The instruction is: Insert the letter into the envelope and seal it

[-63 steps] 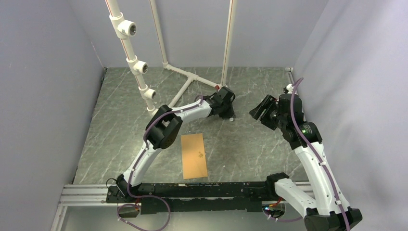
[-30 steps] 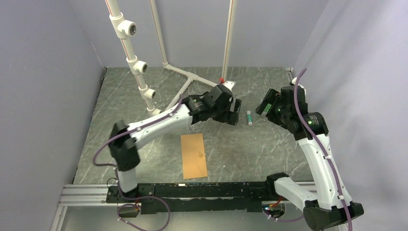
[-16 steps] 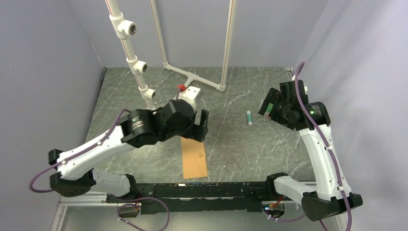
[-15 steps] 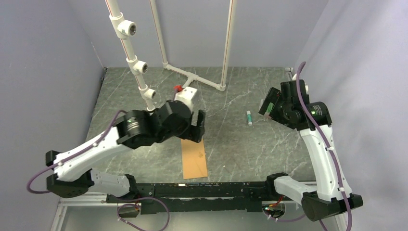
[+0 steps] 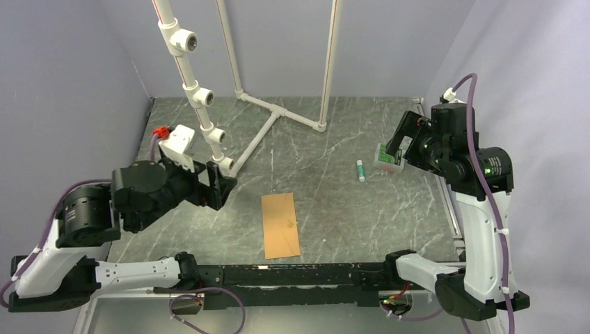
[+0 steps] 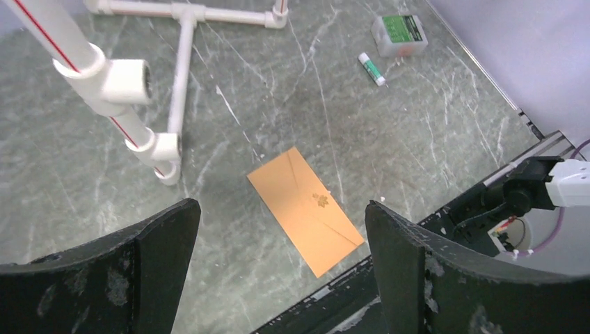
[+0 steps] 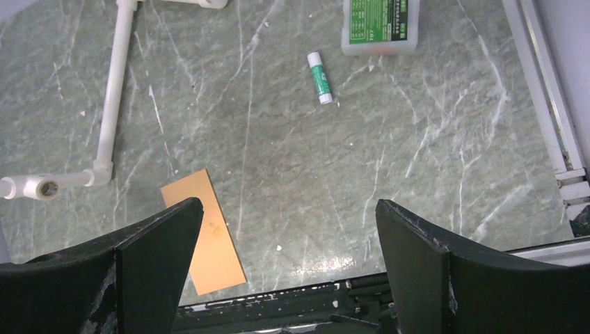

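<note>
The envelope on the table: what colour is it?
The envelope is orange-brown kraft, with a small darker mark; clearest in the left wrist view.

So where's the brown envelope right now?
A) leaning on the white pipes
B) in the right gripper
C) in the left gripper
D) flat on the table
D: the envelope lies flat on the table, and the left gripper and right gripper are both open and holding nothing.

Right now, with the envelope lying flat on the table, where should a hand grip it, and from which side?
Probably its far short end, from above. The envelope lies flat and thin, so an edge must be pried up first, and the near end sits close to the rail.
</note>
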{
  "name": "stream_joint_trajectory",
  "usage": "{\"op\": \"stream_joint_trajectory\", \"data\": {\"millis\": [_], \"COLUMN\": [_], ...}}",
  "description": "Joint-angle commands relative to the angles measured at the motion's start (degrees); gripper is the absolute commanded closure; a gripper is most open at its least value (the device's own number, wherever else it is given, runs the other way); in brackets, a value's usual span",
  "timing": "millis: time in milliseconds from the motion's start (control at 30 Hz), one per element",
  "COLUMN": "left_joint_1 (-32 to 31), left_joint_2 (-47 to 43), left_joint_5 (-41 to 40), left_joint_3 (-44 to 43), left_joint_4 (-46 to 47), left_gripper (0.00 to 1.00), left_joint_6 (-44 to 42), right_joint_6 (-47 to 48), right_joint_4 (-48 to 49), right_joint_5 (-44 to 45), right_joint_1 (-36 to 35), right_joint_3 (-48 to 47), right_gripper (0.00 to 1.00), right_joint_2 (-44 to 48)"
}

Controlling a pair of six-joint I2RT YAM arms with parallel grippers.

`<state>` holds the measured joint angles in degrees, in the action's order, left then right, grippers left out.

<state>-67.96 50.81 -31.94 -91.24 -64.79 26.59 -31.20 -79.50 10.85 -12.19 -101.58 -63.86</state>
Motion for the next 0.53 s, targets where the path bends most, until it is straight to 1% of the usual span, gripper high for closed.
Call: {"op": "stream_joint_trajectory", "data": {"millis": [0, 300, 400, 500], "left_joint_1": [-0.24, -0.24, -0.24, -0.24], "left_joint_2": [-1.81, -8.47, -9.83, -10.05], "left_joint_5": [-3.20, -6.69, -7.25, -7.80], "left_joint_3": [-0.87, 1.08, 1.37, 0.71], "left_joint_4": [3.67, 6.87, 6.43, 4.57], "left_gripper": [0.07, 0.07, 0.07, 0.07], "left_joint_6": [-6.82, -8.47, -8.39, -7.73], "right_joint_6": [1.79, 2.70, 2.88, 3.17], "right_joint_4": [-2.78, -1.59, -0.98, 0.83], "right_joint_5": [-0.57, -3.04, -3.34, -5.91], "right_joint_1": [0.15, 0.14, 0.14, 0.17], "right_joint_3": [-3.97, -8.29, -8.35, -7.73], "right_gripper": [0.00, 0.00, 0.00, 0.00], "right_joint_2": [0.02, 0.20, 0.39, 1.04]}}
